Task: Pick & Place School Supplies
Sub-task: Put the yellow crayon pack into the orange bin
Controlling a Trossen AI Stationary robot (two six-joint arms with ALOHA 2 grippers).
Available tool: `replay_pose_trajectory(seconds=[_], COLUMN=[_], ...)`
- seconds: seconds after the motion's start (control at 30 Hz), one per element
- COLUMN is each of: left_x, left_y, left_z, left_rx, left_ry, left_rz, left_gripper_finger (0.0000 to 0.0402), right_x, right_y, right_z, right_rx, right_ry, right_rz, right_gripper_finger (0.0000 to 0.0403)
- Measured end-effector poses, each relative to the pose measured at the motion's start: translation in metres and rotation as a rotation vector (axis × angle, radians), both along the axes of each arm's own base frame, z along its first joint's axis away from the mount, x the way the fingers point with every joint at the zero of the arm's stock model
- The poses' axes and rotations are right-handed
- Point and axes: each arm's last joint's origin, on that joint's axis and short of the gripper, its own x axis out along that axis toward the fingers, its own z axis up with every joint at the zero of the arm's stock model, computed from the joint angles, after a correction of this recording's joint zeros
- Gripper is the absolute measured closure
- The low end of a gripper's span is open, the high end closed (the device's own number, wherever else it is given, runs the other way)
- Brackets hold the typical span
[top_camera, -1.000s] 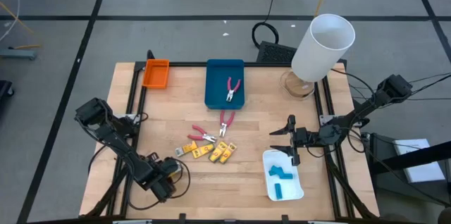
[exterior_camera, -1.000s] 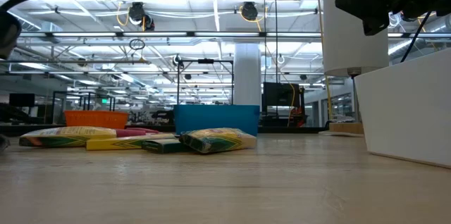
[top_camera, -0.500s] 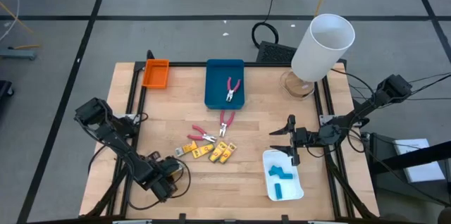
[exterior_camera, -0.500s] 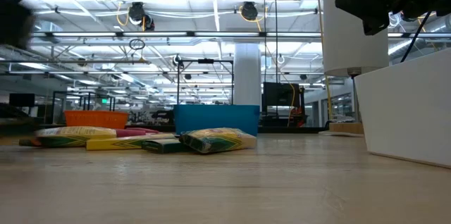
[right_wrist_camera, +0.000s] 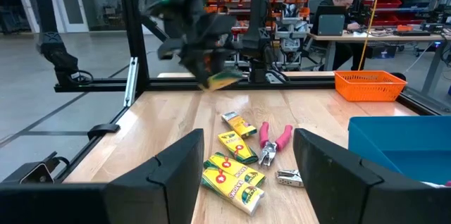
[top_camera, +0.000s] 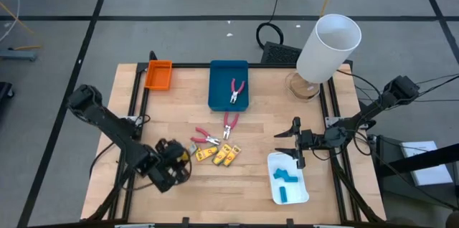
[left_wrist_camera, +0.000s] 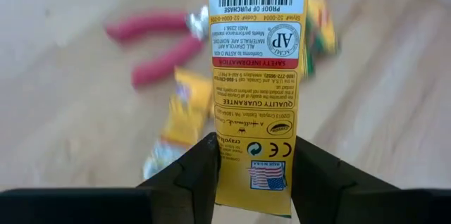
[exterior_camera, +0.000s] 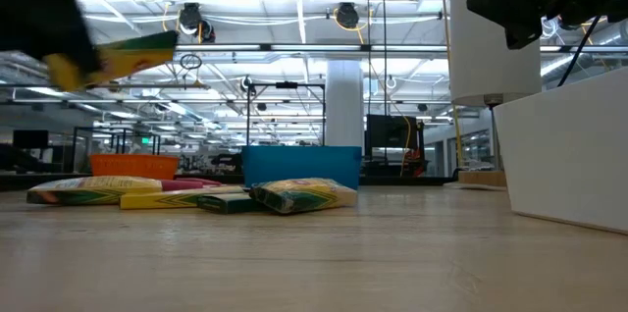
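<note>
Wooden tabletop [top_camera: 265,127] is seen from above. White cylinder [top_camera: 327,47] stands at the far right corner. Blue tray [top_camera: 219,92] sits at the far edge, middle, with one pair of pliers [top_camera: 235,90] inside. White tray [top_camera: 300,185] lies near the front edge, right of middle, with blue blocks [top_camera: 285,179] inside. Orange tray [top_camera: 158,74] sits at the far left corner. Two more pink pliers [top_camera: 229,124] lie mid-tabletop, just in front of the blue tray. Yellow crayon boxes [top_camera: 223,155] are clustered just in front of those pliers. Left hand [top_camera: 174,158] is held above the tabletop toward the front left, closed on one crayon box [left_wrist_camera: 256,76], fingers [left_wrist_camera: 201,171] pressed on both its sides. Right hand [top_camera: 295,142] hangs just beyond the white tray's far end, fingers spread, nothing held.
</note>
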Motion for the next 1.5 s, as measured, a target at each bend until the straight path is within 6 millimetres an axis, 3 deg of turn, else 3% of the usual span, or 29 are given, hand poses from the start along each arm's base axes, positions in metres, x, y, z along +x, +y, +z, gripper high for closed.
replay_pose_trajectory(seconds=[0.33, 0.6, 0.9, 1.1, 1.33, 1.5], left_x=[0.017, 0.017, -0.006, -0.026, -0.048, -0.058], left_y=[0.077, 0.148, 0.218, 0.258, 0.295, 0.315], left_z=[0.016, 0.025, 0.041, 0.042, 0.037, 0.039], left_rx=[0.054, 0.128, 0.170, 0.170, 0.170, 0.204], left_ry=[0.037, 0.142, 0.191, 0.261, 0.343, 0.311], left_rz=[0.312, 0.479, 0.636, 0.780, 0.935, 1.005], left_gripper_finger=[0.0252, 0.0252, 0.0252, 0.0252, 0.0252, 0.0252], right_x=[0.000, 0.000, 0.000, 0.000, 0.000, 0.000], right_y=[0.000, 0.000, 0.000, 0.000, 0.000, 0.000], right_z=[0.000, 0.000, 0.000, 0.000, 0.000, 0.000], right_rx=[0.001, 0.001, -0.001, -0.001, -0.001, -0.001], right_ry=[-0.002, -0.001, 0.001, 0.001, 0.001, 0.001], right_rz=[0.000, 0.000, 0.000, 0.000, 0.000, 0.000], right_gripper_finger=[0.0193, 0.0193, 0.0193, 0.0193, 0.0193, 0.0193])
